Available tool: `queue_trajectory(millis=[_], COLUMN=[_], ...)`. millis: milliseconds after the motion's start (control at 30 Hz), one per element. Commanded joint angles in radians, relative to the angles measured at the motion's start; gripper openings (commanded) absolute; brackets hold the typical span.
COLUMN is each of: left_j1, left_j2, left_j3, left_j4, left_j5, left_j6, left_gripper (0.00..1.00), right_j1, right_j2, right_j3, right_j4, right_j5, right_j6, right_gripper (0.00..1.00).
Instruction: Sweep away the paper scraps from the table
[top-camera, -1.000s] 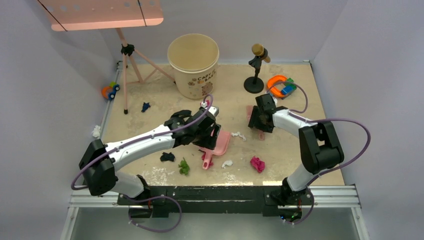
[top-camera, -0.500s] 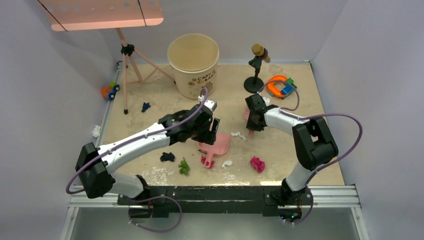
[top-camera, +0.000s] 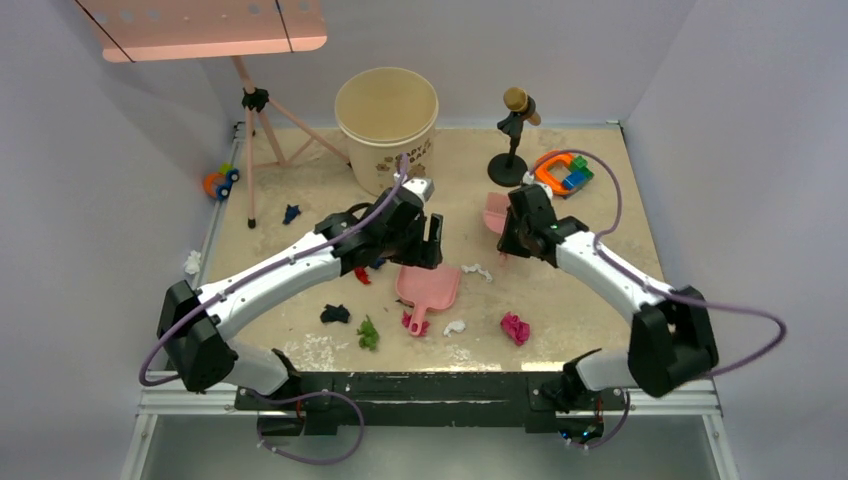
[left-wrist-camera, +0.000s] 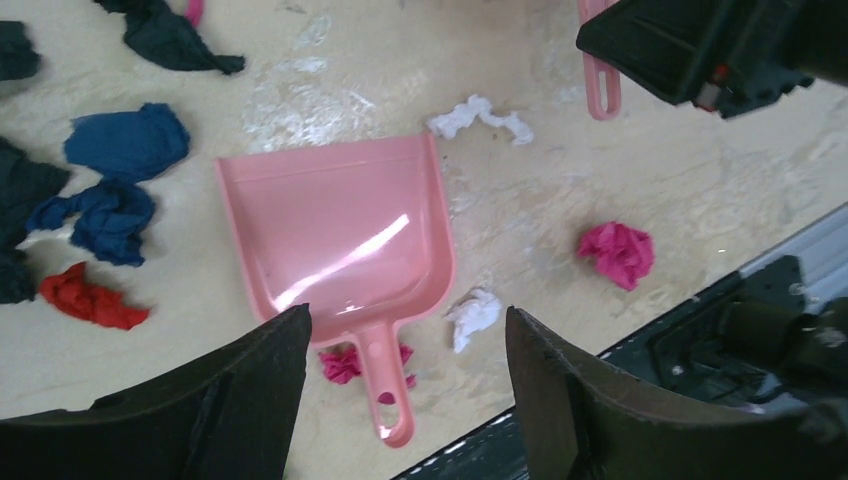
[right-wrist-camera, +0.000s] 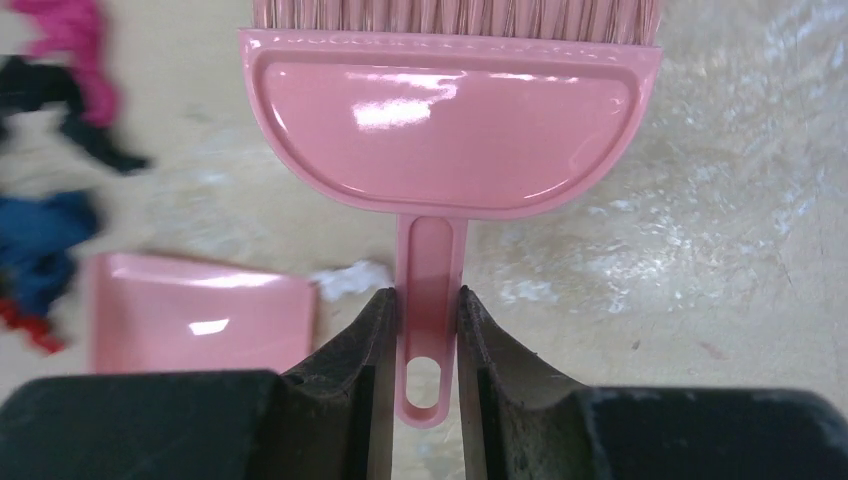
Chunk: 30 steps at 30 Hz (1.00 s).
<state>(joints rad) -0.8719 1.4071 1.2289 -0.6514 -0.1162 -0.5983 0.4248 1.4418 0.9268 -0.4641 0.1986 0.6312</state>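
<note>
The pink dustpan (left-wrist-camera: 340, 230) lies on the table (left-wrist-camera: 700, 190) at centre frame, its handle pointing to the bottom edge between the wide-spread fingers of the left gripper (left-wrist-camera: 405, 330). Blue, black and red paper scraps (left-wrist-camera: 120, 140) crowd the left side, and white and magenta ones lie to the dustpan's right. At upper right, a pink brush handle (left-wrist-camera: 600, 85) pokes out below the right gripper (left-wrist-camera: 690, 50).

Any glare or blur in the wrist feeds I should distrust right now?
Left wrist: sharp, one white glare streak on the pink plastic dustpan. Right wrist: glare patches on the pink plastic hand brush; the crumpled paper scraps at its left edge are smeared.
</note>
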Motion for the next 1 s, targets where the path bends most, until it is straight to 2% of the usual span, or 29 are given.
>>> queue_trajectory(millis=[0, 200, 300, 400, 533, 633, 733, 867, 967], left_j1=[0.064, 0.096, 0.097, 0.096, 0.096, 0.096, 0.096, 0.096, 0.097], left_j2=[0.034, 0.128, 0.168, 0.16, 0.197, 0.219, 0.236, 0.251, 0.243], left_j3=[0.06, 0.09, 0.106, 0.067, 0.097, 0.092, 0.083, 0.088, 0.08], left_j4=[0.149, 0.328, 0.383, 0.509, 0.515, 0.552, 0.588, 0.569, 0.563], left_j5=[0.196, 0.341, 0.332, 0.312, 0.316, 0.321, 0.322, 0.296, 0.265], left_j6=[-0.142, -0.341, -0.434, -0.5, -0.535, -0.552, -0.561, -0.563, -0.558], left_gripper=[0.75, 0.77, 0.81, 0.87, 0.87, 0.82, 0.68, 0.63, 0.56], right_j1=[0.008, 0.009, 0.009, 0.009, 0.009, 0.009, 0.009, 0.009, 0.009], right_j2=[-0.22, -0.393, -0.419, -0.425, -0.447, -0.461, -0.462, -0.467, -0.478], right_j3=[-0.026, -0.097, -0.092, -0.085, -0.085, -0.08, -0.078, -0.077, -0.075], right_j4=[0.045, 0.121, 0.093, 0.061, 0.056, 0.053, 0.053, 0.05, 0.043], right_j5=[-0.152, -0.35, -0.356, -0.356, -0.373, -0.374, -0.391, -0.406, -0.413], right_j6=[-0.117, -0.165, -0.172, -0.188, -0.194, -0.197, -0.197, -0.196, -0.201], right_gripper=[0.09, 0.09, 0.09, 0.08, 0.08, 0.08, 0.08, 0.07, 0.06])
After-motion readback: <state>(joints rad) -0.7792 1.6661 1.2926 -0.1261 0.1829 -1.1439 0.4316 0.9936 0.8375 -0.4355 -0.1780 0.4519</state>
